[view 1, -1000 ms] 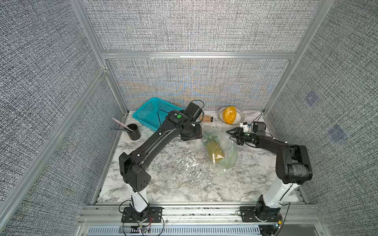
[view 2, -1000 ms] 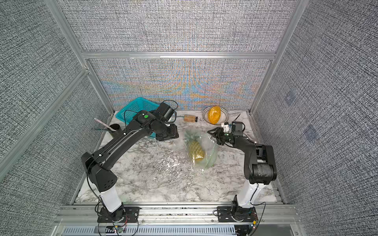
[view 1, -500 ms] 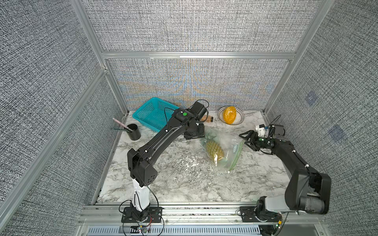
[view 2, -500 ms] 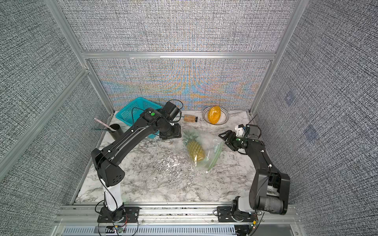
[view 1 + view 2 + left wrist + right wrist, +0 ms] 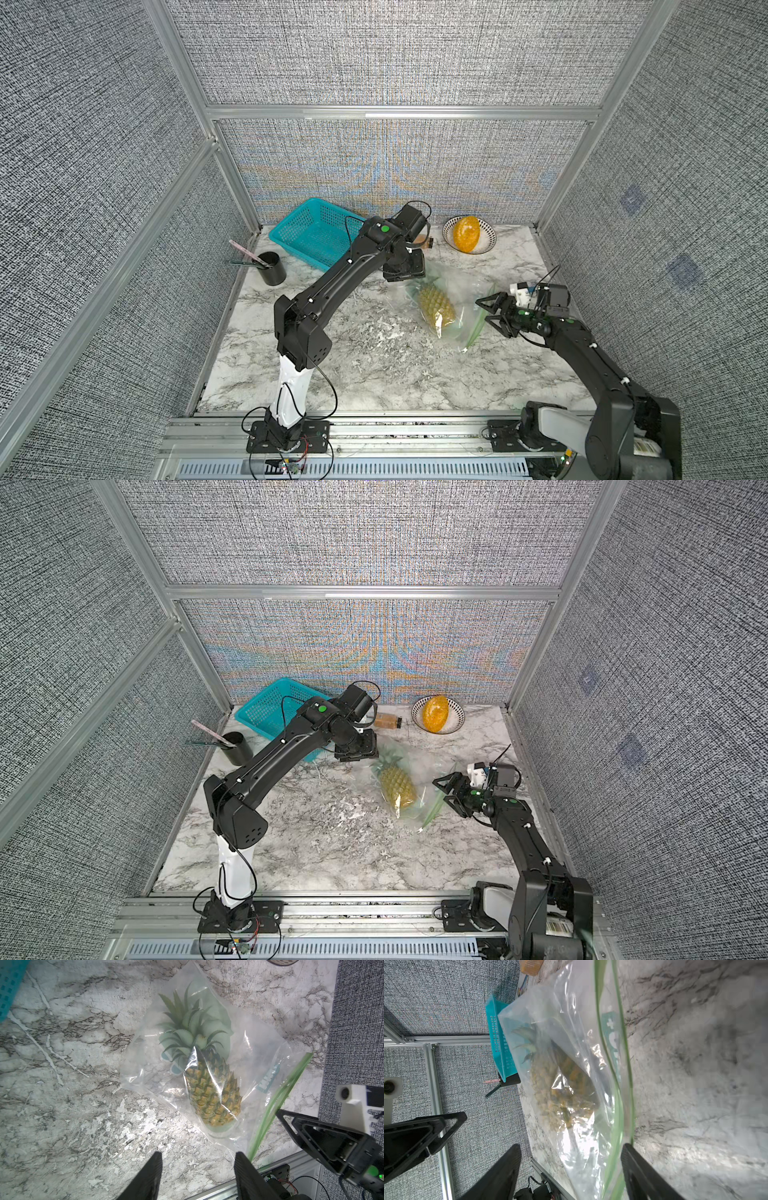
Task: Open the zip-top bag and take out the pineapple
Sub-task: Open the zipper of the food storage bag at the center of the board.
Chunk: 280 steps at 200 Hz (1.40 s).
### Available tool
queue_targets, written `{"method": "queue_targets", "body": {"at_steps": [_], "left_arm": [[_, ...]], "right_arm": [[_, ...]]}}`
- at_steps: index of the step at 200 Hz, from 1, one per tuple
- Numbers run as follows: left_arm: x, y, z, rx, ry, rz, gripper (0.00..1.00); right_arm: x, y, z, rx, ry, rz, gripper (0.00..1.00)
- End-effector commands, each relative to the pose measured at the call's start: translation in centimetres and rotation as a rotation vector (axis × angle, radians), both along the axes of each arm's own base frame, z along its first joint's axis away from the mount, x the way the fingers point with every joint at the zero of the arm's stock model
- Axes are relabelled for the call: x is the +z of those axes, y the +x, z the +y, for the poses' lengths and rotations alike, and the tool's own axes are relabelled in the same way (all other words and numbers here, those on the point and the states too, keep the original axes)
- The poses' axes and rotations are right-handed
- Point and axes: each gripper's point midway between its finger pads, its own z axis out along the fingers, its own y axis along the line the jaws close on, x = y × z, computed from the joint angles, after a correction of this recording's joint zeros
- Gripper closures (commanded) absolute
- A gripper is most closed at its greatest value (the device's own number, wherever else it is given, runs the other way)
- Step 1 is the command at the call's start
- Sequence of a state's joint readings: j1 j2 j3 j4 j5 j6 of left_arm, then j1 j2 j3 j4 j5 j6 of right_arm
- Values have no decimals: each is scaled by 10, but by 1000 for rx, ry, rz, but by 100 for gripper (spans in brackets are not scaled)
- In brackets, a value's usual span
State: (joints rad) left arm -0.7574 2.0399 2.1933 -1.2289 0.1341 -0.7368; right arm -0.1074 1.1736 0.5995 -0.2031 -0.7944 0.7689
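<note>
Right gripper (image 5: 484, 311): drawn back to zip-top bag's (image 5: 465, 291) 3 o'clock, widened, empty.
Left gripper (image 5: 197, 1158): open, empty, at 11 o'clock.
Pineapple (image 5: 436, 307): enclosed in bag.
Meaning: zip (image 5: 283, 1096) judged parted; extraction awaited.

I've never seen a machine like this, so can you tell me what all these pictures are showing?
Those are two black robot arms, a left arm and a right arm, mounted at the front of a marble table. Two pictures look down from above; two come from small cameras on the arms' wrists. On the table lies a clear zip-top bag with a pineapple inside. Near the back wall are a blue-green basket, a black cup, a small bottle and a bowl with an orange fruit. Nothing is held: the left fingers hover open near the bag, and the right fingers are open beside its green zip edge.
</note>
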Motion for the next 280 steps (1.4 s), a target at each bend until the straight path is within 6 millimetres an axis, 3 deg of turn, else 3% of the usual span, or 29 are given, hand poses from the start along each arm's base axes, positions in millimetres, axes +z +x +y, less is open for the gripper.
{"method": "queue_targets", "body": {"at_steps": [1, 65, 132, 221, 280], "left_arm": [[-2, -3, -1, -12, 1, 14, 41], [-7, -4, 0, -8, 2, 25, 41], [-9, -7, 1, -3, 2, 29, 41], [-10, -8, 0, -15, 2, 34, 41], [-10, -8, -1, -21, 1, 33, 41]], "right_arm": [[7, 7, 9, 15, 46, -33, 22], [14, 3, 19, 54, 61, -30, 25], [-4, -16, 13, 48, -9, 14, 25], [-12, -21, 13, 35, 3, 25, 24], [-9, -10, 13, 32, 11, 2, 24]]}}
